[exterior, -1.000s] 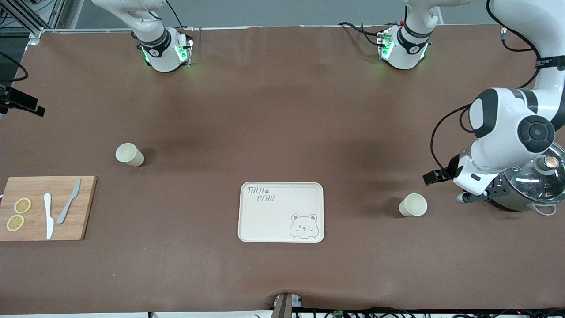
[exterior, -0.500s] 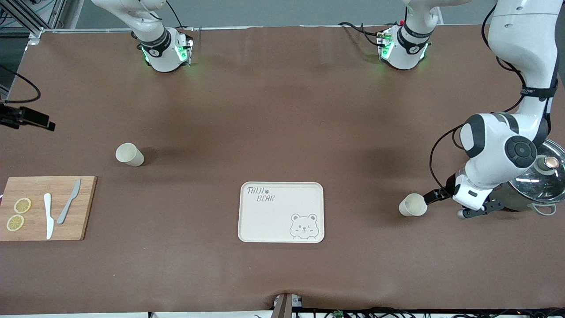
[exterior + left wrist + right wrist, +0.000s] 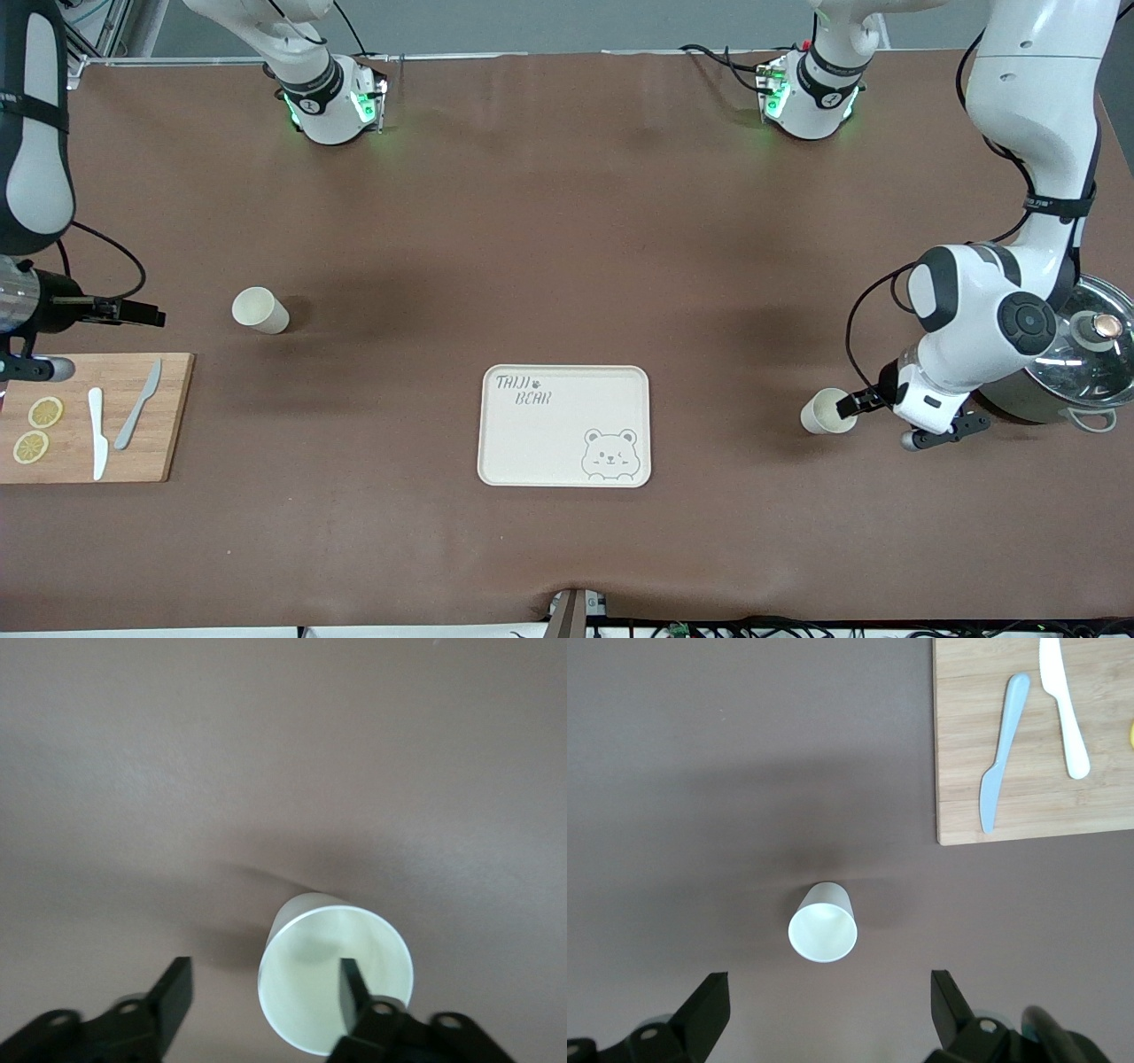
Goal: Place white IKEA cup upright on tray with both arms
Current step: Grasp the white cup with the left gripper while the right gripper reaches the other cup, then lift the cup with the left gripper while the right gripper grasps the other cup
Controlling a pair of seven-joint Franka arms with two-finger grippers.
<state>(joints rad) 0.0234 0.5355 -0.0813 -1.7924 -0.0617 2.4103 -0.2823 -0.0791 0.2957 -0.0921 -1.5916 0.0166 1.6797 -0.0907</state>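
A wide table is covered edge to edge by a matte brown sheet [image 3: 549, 221], on which soft darker shadows are cast in broad patches. Slight creases are seen in the sheet along the edge nearest the front camera, where a small notch is formed. Along the top of the front view a pale grey wall or floor strip [image 3: 567, 22] is visible above a thin light-coloured table rim. A silver metal frame of slotted bars [image 3: 80, 31] is seen at the upper corner at the right arm's end. The lighting is even and diffuse.
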